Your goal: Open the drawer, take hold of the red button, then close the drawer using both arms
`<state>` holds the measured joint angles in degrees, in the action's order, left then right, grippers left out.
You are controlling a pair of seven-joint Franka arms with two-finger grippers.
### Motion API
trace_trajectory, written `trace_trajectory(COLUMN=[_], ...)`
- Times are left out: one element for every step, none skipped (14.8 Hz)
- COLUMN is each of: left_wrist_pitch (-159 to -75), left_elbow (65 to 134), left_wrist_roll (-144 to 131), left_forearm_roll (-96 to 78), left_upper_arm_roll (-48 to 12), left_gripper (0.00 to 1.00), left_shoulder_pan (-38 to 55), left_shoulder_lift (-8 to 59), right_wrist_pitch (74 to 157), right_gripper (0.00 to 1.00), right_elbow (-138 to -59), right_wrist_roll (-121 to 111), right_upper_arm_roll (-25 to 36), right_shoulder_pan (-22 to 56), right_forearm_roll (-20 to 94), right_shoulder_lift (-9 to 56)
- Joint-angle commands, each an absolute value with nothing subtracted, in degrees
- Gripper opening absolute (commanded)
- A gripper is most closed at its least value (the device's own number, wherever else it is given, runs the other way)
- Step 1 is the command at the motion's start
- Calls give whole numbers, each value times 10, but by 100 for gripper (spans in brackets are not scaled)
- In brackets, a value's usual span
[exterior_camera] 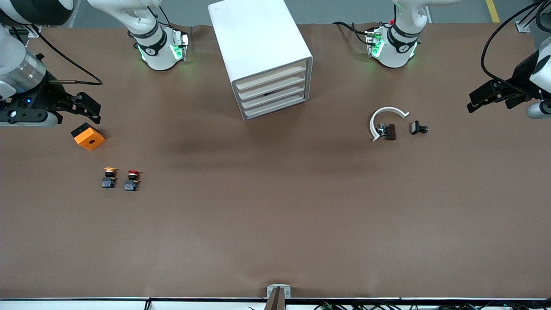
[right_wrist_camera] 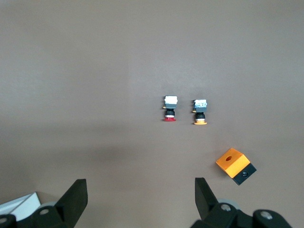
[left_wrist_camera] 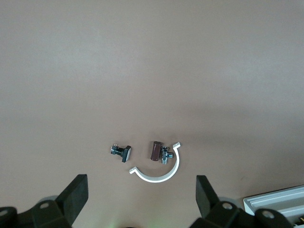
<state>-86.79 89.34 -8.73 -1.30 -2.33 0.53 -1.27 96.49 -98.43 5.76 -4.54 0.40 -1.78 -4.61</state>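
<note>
The white drawer cabinet (exterior_camera: 262, 56) stands at the middle of the table near the robots' bases, with all of its drawers (exterior_camera: 273, 94) shut. The button (exterior_camera: 132, 180), red-capped on a black and blue body, stands on the table toward the right arm's end; it also shows in the right wrist view (right_wrist_camera: 170, 109). My right gripper (exterior_camera: 95, 113) is open and empty in the air beside the orange cube (exterior_camera: 88, 136). In its own view (right_wrist_camera: 140, 199) the jaws stand wide apart. My left gripper (exterior_camera: 471, 102) is open and empty at the left arm's end, also wide in its own view (left_wrist_camera: 142, 197).
A yellow-orange-capped button (exterior_camera: 109, 177) stands beside the red one. A white half ring (exterior_camera: 385, 120), a brown part (exterior_camera: 389, 131) and a small black part (exterior_camera: 418, 128) lie toward the left arm's end. A cabinet corner shows in the left wrist view (left_wrist_camera: 278, 202).
</note>
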Motion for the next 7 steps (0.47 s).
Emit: trace_trajectory(left_wrist_pitch=[-864,-863,-861,-853,-850,-846,-846], left_elbow=[904,905,905,904,904,904,904], left_wrist_roll=[-74,-74,-75,-74,-74,-73,-73], left_forearm_roll=[-11,-11,-11,-10,-9,-8,-6], left_upper_arm_roll=[-18,-20,-20,-20,-20,-20,-20], left_gripper=[100,100,100,100,100,100,100], left_shoulder_pan=[10,11,11,11,9,9,9], left_shoulder_lift=[-26,-28,-29,-29,-29,-30,-30], right_wrist_pitch=[940,940,940,941,941,941,941], right_gripper=[100,100,100,100,100,100,100], right_elbow=[-955,-955,-954,-953,-953,-952,-948], right_wrist_roll=[61,60,59,59,60,60,61], right_upper_arm_roll=[-48,-48,-48,-48,-49,-49,-49], right_shoulder_pan=[-8,-8,-8,-7,-5,-5,-7], right_forearm_roll=[9,15,15,15,15,15,15], right_shoulder_lift=[-49,-49,-48,-46,-46,-46,-46])
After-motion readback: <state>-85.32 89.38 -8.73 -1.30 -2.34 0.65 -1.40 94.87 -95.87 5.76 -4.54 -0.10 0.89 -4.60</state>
